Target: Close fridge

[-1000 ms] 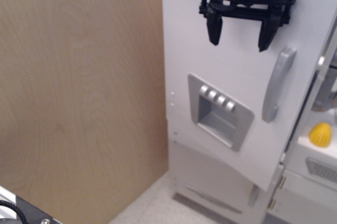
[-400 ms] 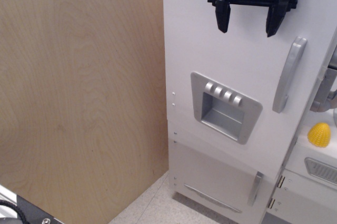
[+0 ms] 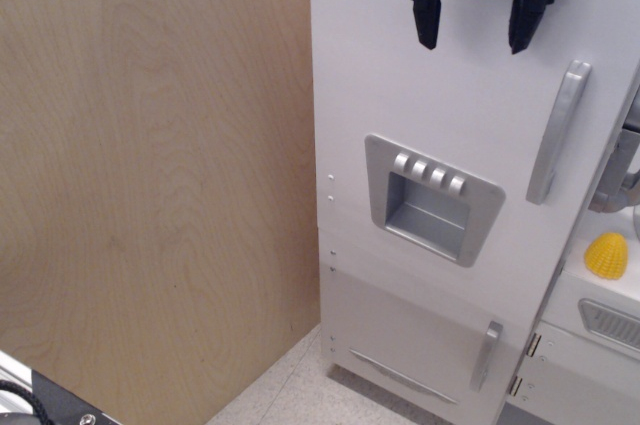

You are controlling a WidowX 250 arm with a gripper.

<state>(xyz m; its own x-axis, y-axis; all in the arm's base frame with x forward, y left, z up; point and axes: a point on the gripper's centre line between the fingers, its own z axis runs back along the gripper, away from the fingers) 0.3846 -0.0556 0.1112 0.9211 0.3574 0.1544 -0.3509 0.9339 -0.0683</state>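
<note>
The tall white fridge (image 3: 450, 105) fills the right half of the view. Its large door lies nearly flat against the cabinet, with a silver vertical handle (image 3: 558, 132) at the right and a grey recessed dispenser panel (image 3: 432, 199) with a row of buttons in the middle. My black gripper (image 3: 477, 33) is at the top of the door, in front of its upper face and left of the handle, with both fingers spread apart and nothing between them. I cannot tell whether the fingertips touch the door.
A smaller white lower door (image 3: 420, 340) with a short silver handle (image 3: 486, 355) sits below. A light wooden wall panel (image 3: 150, 175) is at the left. A yellow toy corn (image 3: 607, 255) and a grey faucet (image 3: 615, 180) are at the right edge.
The fridge door has swung further shut, its handle moving right and up. My gripper has moved up and slightly right with it, still open.
</note>
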